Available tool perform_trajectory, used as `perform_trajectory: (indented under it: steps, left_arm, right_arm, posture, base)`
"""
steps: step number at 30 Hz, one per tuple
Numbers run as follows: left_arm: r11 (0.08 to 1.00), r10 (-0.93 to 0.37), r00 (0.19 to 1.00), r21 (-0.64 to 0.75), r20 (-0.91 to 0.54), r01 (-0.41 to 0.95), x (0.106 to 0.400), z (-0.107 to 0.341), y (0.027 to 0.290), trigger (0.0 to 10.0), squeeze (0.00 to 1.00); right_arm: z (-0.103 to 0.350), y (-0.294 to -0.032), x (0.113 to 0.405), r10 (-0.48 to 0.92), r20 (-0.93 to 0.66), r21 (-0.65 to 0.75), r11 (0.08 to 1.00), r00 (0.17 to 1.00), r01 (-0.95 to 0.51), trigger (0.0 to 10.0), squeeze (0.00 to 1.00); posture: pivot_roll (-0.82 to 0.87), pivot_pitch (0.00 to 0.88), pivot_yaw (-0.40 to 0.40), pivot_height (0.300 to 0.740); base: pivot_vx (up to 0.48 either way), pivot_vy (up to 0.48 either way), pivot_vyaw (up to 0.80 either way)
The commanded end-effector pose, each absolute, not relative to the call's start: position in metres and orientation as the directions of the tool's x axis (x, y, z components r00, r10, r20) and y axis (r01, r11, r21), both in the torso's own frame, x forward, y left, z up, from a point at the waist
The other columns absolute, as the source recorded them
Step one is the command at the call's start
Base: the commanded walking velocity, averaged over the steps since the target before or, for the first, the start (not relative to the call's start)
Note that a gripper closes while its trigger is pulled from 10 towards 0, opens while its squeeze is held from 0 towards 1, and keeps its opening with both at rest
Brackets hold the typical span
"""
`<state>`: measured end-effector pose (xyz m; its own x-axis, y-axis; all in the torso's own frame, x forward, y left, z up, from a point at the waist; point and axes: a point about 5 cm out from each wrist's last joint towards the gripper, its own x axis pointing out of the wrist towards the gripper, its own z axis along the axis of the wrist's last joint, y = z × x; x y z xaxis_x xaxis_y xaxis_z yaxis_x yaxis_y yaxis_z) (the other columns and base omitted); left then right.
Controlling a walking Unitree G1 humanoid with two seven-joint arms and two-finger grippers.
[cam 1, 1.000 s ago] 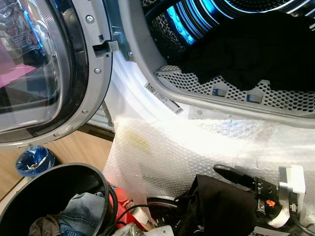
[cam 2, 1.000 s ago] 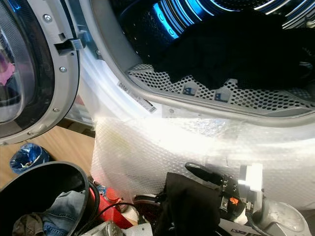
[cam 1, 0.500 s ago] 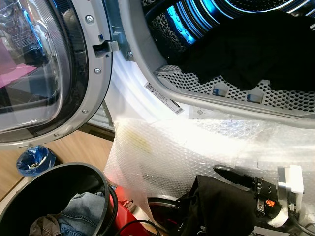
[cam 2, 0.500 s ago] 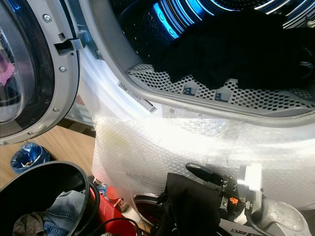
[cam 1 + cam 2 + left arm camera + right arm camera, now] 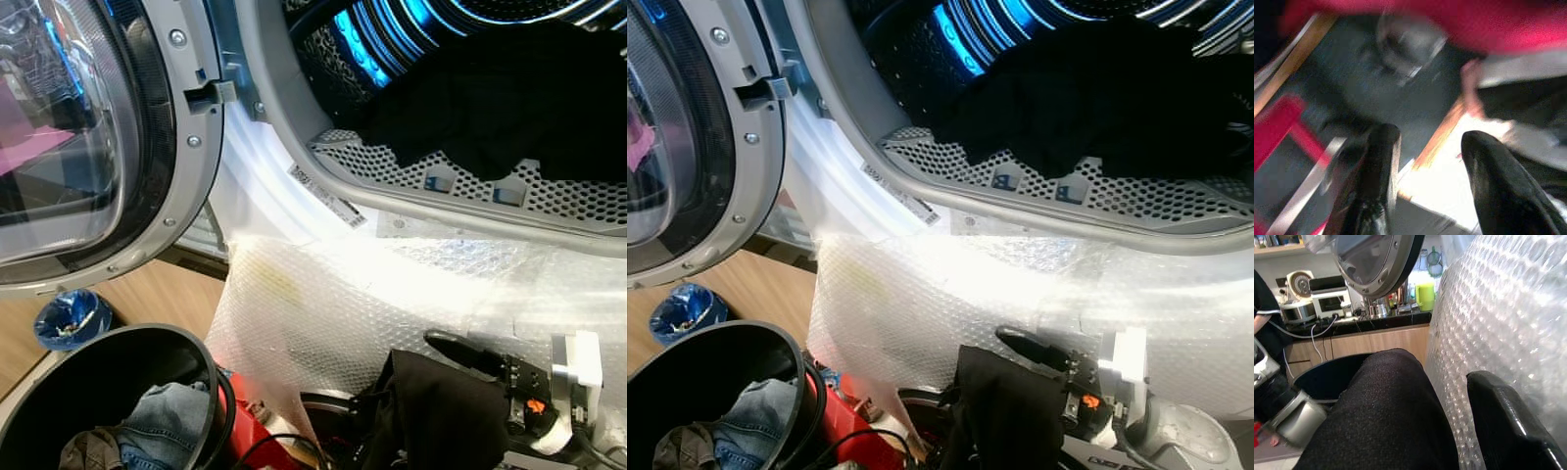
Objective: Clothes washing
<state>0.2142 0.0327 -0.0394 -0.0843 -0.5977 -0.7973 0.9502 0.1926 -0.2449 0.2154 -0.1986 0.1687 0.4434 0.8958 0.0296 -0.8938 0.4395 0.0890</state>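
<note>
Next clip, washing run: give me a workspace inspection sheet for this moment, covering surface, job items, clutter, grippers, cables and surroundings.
Surface: wooden cabinet fronts beside the machine.
Job's things: washer door open; dark clothes in the drum; black garment hanging low before the machine; black basket holding denim.
Clutter: bubble wrap over the washer front; blue bag; red item.
Grippers: right gripper open, the black garment draped over one finger; left gripper open, blurred.
Cables: black cable by the red item.
Surroundings: kitchen counter with appliances and a green jug; a person's arm.
</note>
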Motion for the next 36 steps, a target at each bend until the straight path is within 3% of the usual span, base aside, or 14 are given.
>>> perform_trajectory:
  steps: [1,3,6,11,14,18,19,21,22,28,29,30,31,36]
  left_arm:
    - [0.165,-0.637,-0.124,-0.292,-0.761,0.942,0.218,-0.034,0.036,10.0,0.00]
    - [0.151,-0.660,-0.146,-0.320,-0.737,0.935,0.222,-0.029,0.039,10.0,0.00]
    - [0.013,-0.763,-0.244,-0.391,-0.599,0.920,0.230,-0.001,0.047,10.0,0.00]
    - [-0.116,-0.753,-0.302,-0.333,-0.585,0.936,0.222,0.022,0.067,10.0,0.00]
    - [-0.127,-0.807,-0.221,-0.204,-0.548,0.971,0.219,0.059,0.084,10.0,0.00]
    - [-0.030,-0.865,-0.062,-0.073,-0.498,0.997,0.220,0.089,0.089,10.0,0.00]
    - [0.053,-0.889,0.054,0.015,-0.454,0.998,0.222,0.106,0.091,10.0,0.00]
    - [0.111,-0.892,0.127,0.063,-0.434,0.992,0.220,0.116,0.093,10.0,0.00]
    - [0.169,-0.896,0.204,0.121,-0.394,0.978,0.216,0.125,0.093,10.0,0.00]
    - [0.275,-0.921,0.286,0.081,-0.264,0.958,0.196,0.132,0.088,10.0,0.00]
    - [0.340,-0.914,0.352,0.091,-0.203,0.936,0.197,0.131,0.087,10.0,0.00]
    - [0.340,-0.914,0.352,0.091,-0.203,0.936,0.197,0.131,0.087,10.0,0.00]
    - [0.396,-0.898,0.408,0.099,-0.163,0.913,0.200,0.131,0.086,10.0,0.00]
    - [0.400,-0.902,0.403,0.053,-0.151,0.915,0.200,0.123,0.081,10.0,0.00]
  right_arm:
    - [0.169,-0.197,0.214,0.899,0.035,0.075,0.432,0.436,-0.899,10.0,0.00]
    - [0.169,-0.197,0.215,0.900,0.033,0.075,0.432,0.435,-0.899,10.0,0.00]
    - [0.167,-0.195,0.217,0.903,0.030,0.080,0.426,0.429,-0.901,10.0,0.00]
    - [0.166,-0.194,0.217,0.906,0.028,0.081,0.418,0.422,-0.905,10.0,0.00]
    - [0.165,-0.195,0.217,0.906,0.024,0.083,0.419,0.422,-0.904,10.0,0.00]
    - [0.162,-0.196,0.218,0.904,0.018,0.086,0.424,0.427,-0.902,10.0,0.00]
    - [0.161,-0.196,0.219,0.903,0.015,0.087,0.426,0.428,-0.901,10.0,0.00]
    - [0.160,-0.197,0.220,0.903,0.010,0.088,0.428,0.430,-0.900,10.0,0.00]
    - [0.160,-0.197,0.221,0.904,0.006,0.089,0.426,0.428,-0.900,10.0,0.00]
    - [0.161,-0.200,0.224,0.908,-0.002,0.083,0.418,0.419,-0.905,10.0,0.00]
    - [0.163,-0.201,0.225,0.911,-0.014,0.074,0.413,0.413,-0.908,10.0,0.00]
    - [0.163,-0.201,0.225,0.911,-0.014,0.074,0.413,0.413,-0.908,10.0,0.00]
    - [0.164,-0.203,0.226,0.913,-0.021,0.069,0.409,0.408,-0.910,10.0,0.00]
    - [0.172,-0.209,0.225,0.927,-0.060,0.045,0.374,0.371,-0.926,10.0,0.00]
  posture:
    - [-0.07,0.115,0.114,0.740]
    - [-0.07,0.114,0.114,0.740]
    - [-0.06,0.112,0.116,0.740]
    - [-0.06,0.110,0.116,0.740]
    - [-0.04,0.111,0.123,0.740]
    - [-0.03,0.114,0.124,0.740]
    - [-0.02,0.118,0.121,0.740]
    - [-0.02,0.116,0.118,0.740]
    - [-0.01,0.118,0.117,0.740]
    - [-0.01,0.121,0.102,0.740]
    - [-0.01,0.121,0.093,0.740]
    - [-0.01,0.121,0.093,0.740]
    - [-0.01,0.122,0.086,0.740]
    - [-0.03,0.121,0.066,0.740]
  base:
    - [0.000,0.000,0.00]
    - [0.000,0.000,0.00]
    - [0.000,0.000,0.00]
    - [0.000,0.000,0.00]
    - [0.000,0.000,0.00]
    - [0.000,0.000,0.00]
    - [0.000,0.000,0.00]
    - [0.000,0.000,0.00]
    - [0.000,0.000,0.00]
    - [0.000,0.000,0.00]
    - [0.000,0.000,0.00]
    - [0.000,0.000,0.00]
    - [0.000,0.000,0.00]
    - [0.000,0.000,0.00]
